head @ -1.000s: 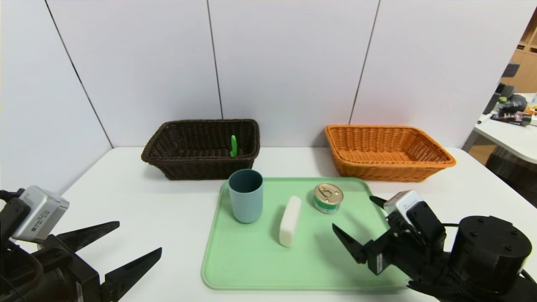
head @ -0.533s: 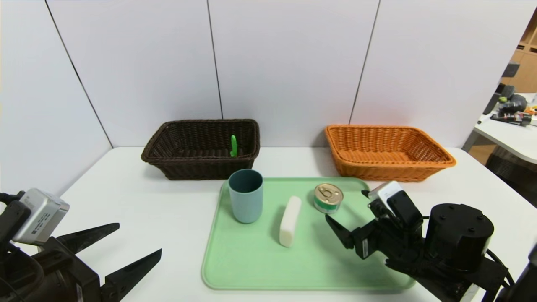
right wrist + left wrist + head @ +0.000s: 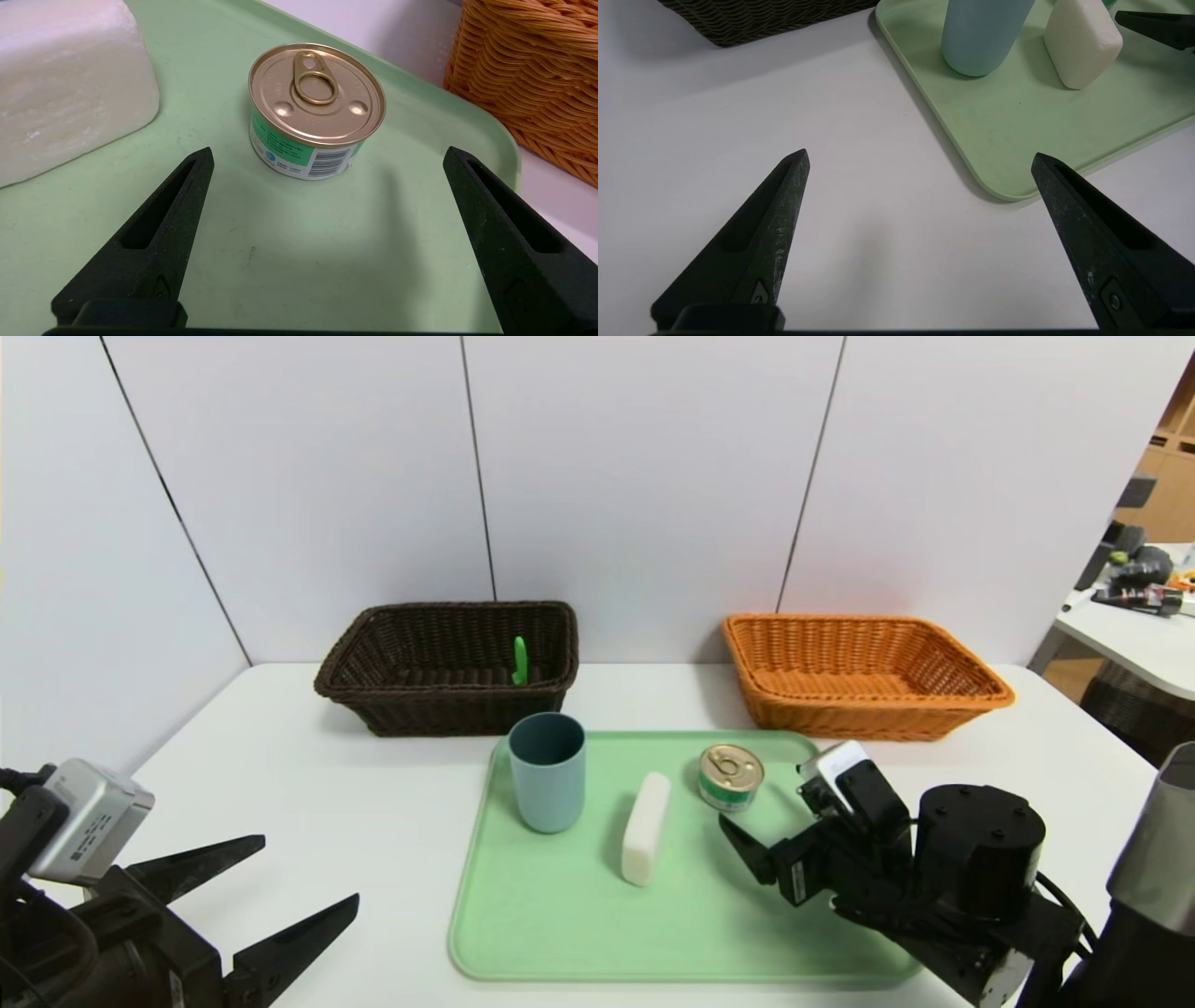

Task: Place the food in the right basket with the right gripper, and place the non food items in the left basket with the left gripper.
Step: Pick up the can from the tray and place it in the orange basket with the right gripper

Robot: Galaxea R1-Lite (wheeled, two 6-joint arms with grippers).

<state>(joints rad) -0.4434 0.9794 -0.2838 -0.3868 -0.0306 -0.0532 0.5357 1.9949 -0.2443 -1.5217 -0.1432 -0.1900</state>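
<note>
Brown basket holds green item; orange basket bare inside.

**Hidden and Cropped Elements**

Head view: the right gripper shows one finger; the wrist camera covers the other. The green item in the dark basket is partly screened by the basket wall and cannot be identified.

Left wrist view: the cup and soap bar are cropped at the frame edge.

Right wrist view: the can label text is illegible.
</note>
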